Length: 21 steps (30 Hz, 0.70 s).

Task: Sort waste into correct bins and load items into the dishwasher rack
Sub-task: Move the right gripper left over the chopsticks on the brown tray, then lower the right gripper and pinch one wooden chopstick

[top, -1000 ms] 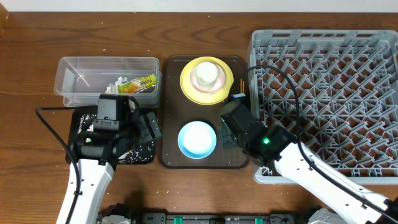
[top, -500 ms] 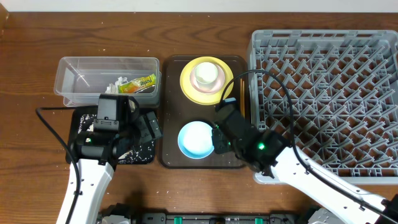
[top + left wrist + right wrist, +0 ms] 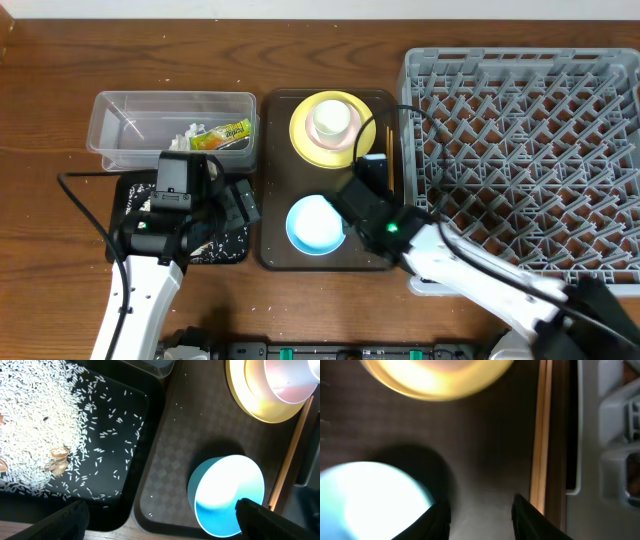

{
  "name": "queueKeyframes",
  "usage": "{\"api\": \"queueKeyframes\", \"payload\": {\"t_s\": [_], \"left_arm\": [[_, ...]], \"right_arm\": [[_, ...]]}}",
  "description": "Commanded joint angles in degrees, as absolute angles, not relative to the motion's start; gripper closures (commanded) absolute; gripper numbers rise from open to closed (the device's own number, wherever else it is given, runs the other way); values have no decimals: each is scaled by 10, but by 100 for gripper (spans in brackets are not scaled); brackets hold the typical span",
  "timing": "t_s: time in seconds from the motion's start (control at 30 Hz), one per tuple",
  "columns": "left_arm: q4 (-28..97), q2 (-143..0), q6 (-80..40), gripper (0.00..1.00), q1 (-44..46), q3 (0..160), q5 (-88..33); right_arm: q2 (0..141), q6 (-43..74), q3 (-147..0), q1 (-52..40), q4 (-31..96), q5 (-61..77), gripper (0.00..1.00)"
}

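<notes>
Light blue bowl (image 3: 316, 222) upright on the brown serving tray (image 3: 275, 190).
Near the yellow plate (image 3: 303, 140); chopsticks (image 3: 540, 435) along the tray's right edge; right gripper (image 3: 480, 517) between bowl and chopsticks, parted and empty; left gripper (image 3: 161, 507) spread wide, empty, over the black tray (image 3: 131, 472) edge.

Serving tray (image 3: 274, 190): dark brown, rectangular, rounded corners, raised rim, fine chequered surface; lies mid-scene. Tabletop (image 3: 50, 250): reddish-brown wood, visible grain; carries the tray.

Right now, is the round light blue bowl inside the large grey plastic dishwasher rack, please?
No, the light blue bowl sits on the dark brown serving tray.
</notes>
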<state>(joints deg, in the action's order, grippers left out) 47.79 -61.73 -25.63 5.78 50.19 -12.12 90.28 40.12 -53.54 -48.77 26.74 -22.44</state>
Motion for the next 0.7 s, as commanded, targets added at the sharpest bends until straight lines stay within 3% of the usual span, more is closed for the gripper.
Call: {"api": "queueKeyframes", "payload": {"t_s": [0.0,0.67], "left_arm": [[480,-617,-253,4,55,511,-126],[480,-617,-253,4,55,511,-126]], "right_arm": [[948,416,-531,-478,265,-257,61],[981,487,-532,-358,267,-153,59]]}}
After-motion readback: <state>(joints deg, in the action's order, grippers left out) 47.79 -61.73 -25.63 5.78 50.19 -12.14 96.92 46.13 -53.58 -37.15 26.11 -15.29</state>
